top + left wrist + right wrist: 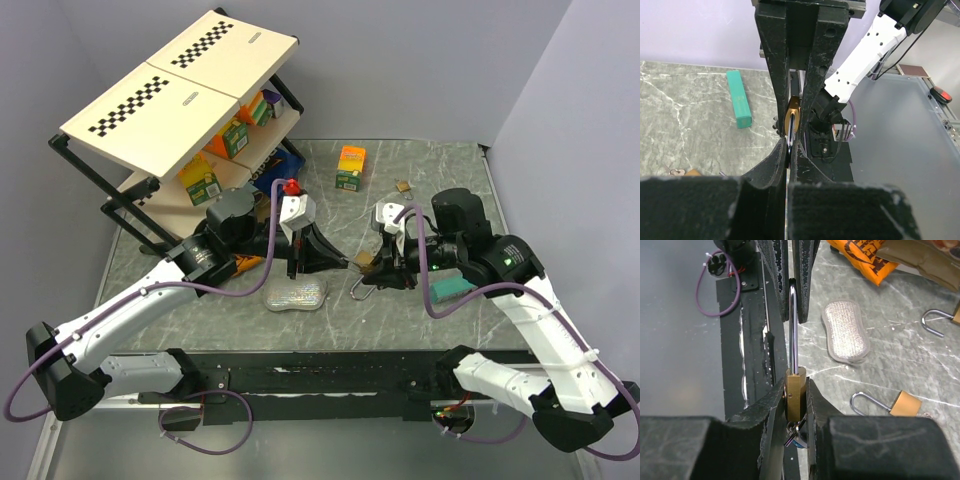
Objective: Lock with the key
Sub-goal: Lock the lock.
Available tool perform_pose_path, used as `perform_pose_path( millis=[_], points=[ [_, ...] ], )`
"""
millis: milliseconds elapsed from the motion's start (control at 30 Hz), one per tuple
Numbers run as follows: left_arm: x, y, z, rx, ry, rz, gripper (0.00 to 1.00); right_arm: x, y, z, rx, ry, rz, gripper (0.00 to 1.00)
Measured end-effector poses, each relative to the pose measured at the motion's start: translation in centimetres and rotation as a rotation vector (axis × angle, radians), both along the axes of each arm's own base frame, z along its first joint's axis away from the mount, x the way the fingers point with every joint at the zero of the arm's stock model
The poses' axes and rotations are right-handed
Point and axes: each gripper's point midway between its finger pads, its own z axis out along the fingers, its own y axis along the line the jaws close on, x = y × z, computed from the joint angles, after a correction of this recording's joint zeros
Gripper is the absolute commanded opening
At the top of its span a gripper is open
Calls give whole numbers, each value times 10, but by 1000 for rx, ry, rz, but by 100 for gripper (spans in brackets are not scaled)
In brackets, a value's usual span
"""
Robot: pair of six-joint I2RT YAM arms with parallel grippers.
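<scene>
The padlock point(796, 390) is made up of a brass-gold body and a bright silver shackle. The left tool point(789, 146) and the right tool point(796, 407) are finished in matt black, while the arms point(130, 315) are clad in white. The table point(440, 170) is patterned in grey marble crossed by thin white veins. A glittery silver-grey sponge point(296, 294) is seen, and a teal box point(739, 98). A small carton point(351, 166) is coloured orange above and green below. Black-and-white chequered strips are printed on the cream panels point(180, 85). The cables point(697, 290) are purple, a knob point(292, 187) is red, and the walls point(400, 60) are pale lilac.
</scene>
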Motion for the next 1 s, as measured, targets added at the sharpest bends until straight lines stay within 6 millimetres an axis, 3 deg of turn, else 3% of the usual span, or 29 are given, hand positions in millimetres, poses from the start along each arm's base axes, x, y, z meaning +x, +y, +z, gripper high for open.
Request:
perform_pose_path(
  millis=[1000],
  points=[
    [4, -17, -6, -18, -17, -51, 1, 3, -1, -6, -23, 100, -45, 0]
  ],
)
